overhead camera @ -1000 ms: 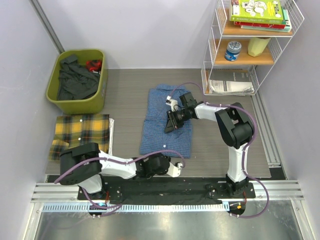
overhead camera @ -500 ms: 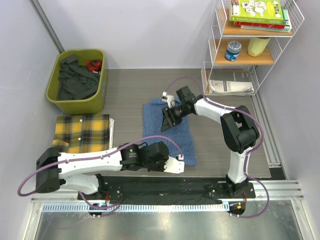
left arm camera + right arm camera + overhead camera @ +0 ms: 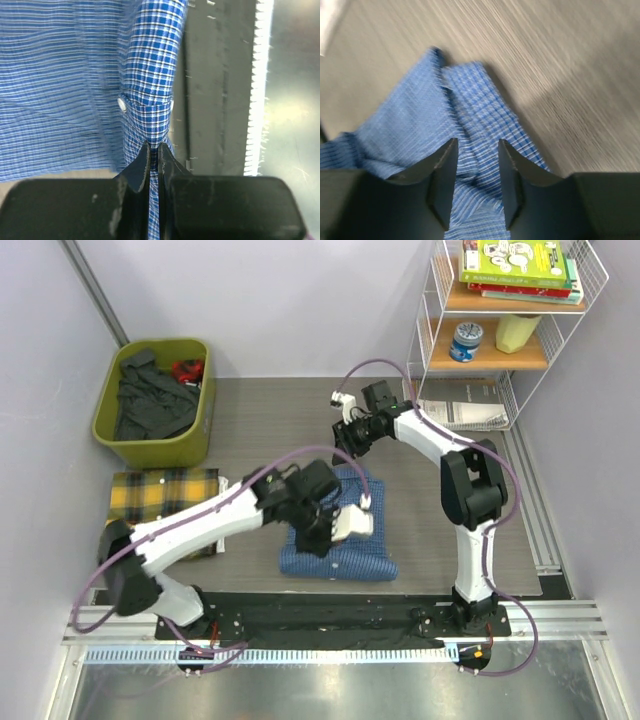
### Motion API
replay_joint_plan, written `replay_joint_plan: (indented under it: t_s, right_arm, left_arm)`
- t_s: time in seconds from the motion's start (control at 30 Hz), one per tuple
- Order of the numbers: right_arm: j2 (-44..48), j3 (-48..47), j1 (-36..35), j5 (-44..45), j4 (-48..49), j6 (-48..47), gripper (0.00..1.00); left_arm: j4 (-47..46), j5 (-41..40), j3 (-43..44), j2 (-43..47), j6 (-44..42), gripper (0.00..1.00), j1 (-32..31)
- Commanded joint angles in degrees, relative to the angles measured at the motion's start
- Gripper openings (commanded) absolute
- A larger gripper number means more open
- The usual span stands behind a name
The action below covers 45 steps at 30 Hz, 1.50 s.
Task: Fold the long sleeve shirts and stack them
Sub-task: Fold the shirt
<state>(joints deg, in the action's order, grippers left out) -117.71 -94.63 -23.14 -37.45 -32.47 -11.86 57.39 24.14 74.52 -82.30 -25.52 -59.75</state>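
The blue checked shirt (image 3: 352,556) lies partly folded at the middle of the table. My left gripper (image 3: 322,537) is over it and shut on a fold of its cloth with a white button nearby; the pinched cloth (image 3: 150,100) shows between the closed jaws of the gripper (image 3: 155,148). My right gripper (image 3: 348,440) is open just beyond the shirt's far edge; in the right wrist view the gripper (image 3: 477,150) hovers over bunched blue cloth (image 3: 470,120) with nothing between its jaws. The yellow plaid shirt (image 3: 160,496) lies folded at the left.
A green bin (image 3: 112,430) with dark clothes stands at the back left. A white wire shelf (image 3: 425,335) with books, a can and papers stands at the back right. A black mat (image 3: 330,610) and a metal rail run along the near edge.
My left arm swung from the near edge up over the blue shirt, carrying cloth with it. My right gripper moved off the shirt toward the far side. The shirt now looks shorter.
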Motion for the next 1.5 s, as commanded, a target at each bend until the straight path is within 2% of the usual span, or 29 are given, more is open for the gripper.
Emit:
replay_joint_plan:
  t_s: [0.0, 0.23, 0.43, 0.53, 0.57, 0.7, 0.83, 1.03, 1.2, 1.37, 1.47]
  right_arm:
    - [-5.32, -1.26, -0.42, 3.26, -1.02, -4.22, 0.38]
    - [-6.57, 1.64, -0.59, -0.42, -1.11, -5.9, 0.32]
    - [-6.57, 1.99, -0.59, -1.22, -1.54, -6.25, 0.29]
    - [-6.83, 2.43, -0.59, -1.4, -1.9, -6.69, 0.28]
    - [-6.92, 2.43, -0.59, -1.48, -1.98, -6.77, 0.28]
    - [-6.48, 3.57, -0.59, -1.75, -2.16, -7.13, 0.27]
    - [-5.43, 5.85, -0.94, -2.54, -1.99, -7.48, 0.26]
    - [-1.83, 12.44, -2.35, -3.33, 0.3, -6.16, 0.23]
    - [3.44, 18.59, -3.41, -4.38, 2.14, -4.41, 0.23]
    - [6.79, 17.12, -2.45, -1.58, 2.23, -3.52, 0.18]
    - [6.09, 13.6, -1.39, -0.35, 2.32, -2.91, 0.16]
  left_arm:
    - [7.99, 7.94, 11.4, -8.56, -8.04, 0.0, 8.05]
    - [11.43, 9.78, 25.03, -24.91, -17.54, 0.01, 18.68]
    - [10.3, 9.17, 29.98, -35.81, -23.87, 0.05, 23.62]
    - [6.52, 8.21, 29.63, -38.28, -23.97, 0.24, 25.11]
    - [6.08, 8.46, 29.72, -38.63, -23.7, 0.36, 25.47]
    - [3.97, 10.22, 26.58, -36.45, -20.54, 0.51, 26.96]
    - [-2.78, 10.66, 18.48, -31.35, -16.51, 0.57, 27.05]
    - [-5.09, 14.53, 9.0, -28.09, -12.46, 0.55, 26.0]
    - [-7.55, 16.98, 2.3, -21.25, -9.03, 0.46, 24.07]
    - [-6.85, 16.82, 0.8, -17.37, -8.06, 0.42, 22.57]
    - [-6.06, 16.64, 2.29, -17.63, -7.97, 0.43, 22.57]
